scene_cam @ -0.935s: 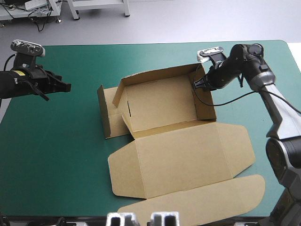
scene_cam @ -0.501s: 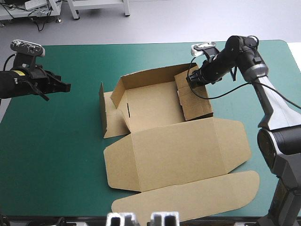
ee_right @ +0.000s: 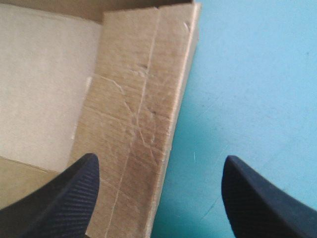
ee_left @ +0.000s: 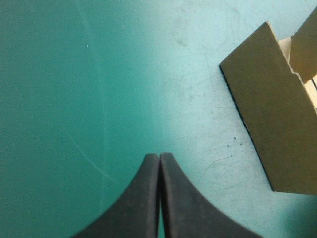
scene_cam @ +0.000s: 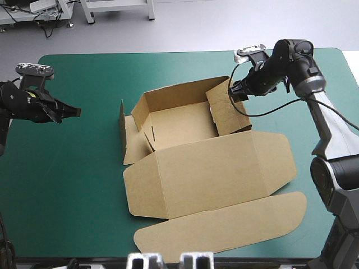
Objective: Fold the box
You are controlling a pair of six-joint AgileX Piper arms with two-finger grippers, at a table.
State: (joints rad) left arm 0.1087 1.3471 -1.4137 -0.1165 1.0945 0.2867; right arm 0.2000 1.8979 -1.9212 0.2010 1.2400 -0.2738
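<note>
The box [scene_cam: 190, 145] sat mid-surface, lid flat, and with the right fingers [ee_right: 69, 198] spread open either side of its leaning right wall [scene_cam: 230, 115] (not gripping, far as I could tell) and the left fingers [ee_left: 143, 198] clenched well off, that wall could've easily flopped over.

High view: camera above and behind the robot, facing forward and down, far enough back to take in nearly the whole table [scene_cam: 84, 179] and the box [scene_cam: 207, 174]. Left wrist view: close, looking down along the left gripper [ee_left: 159, 161] onto the teal-green cover [ee_left: 74, 74]. It shares the box's raised left flap [ee_left: 267, 114] with the high view. Right wrist view: closer still, over the right gripper [ee_right: 161, 161]. It shares the box's right wall [ee_right: 143, 114].
</note>
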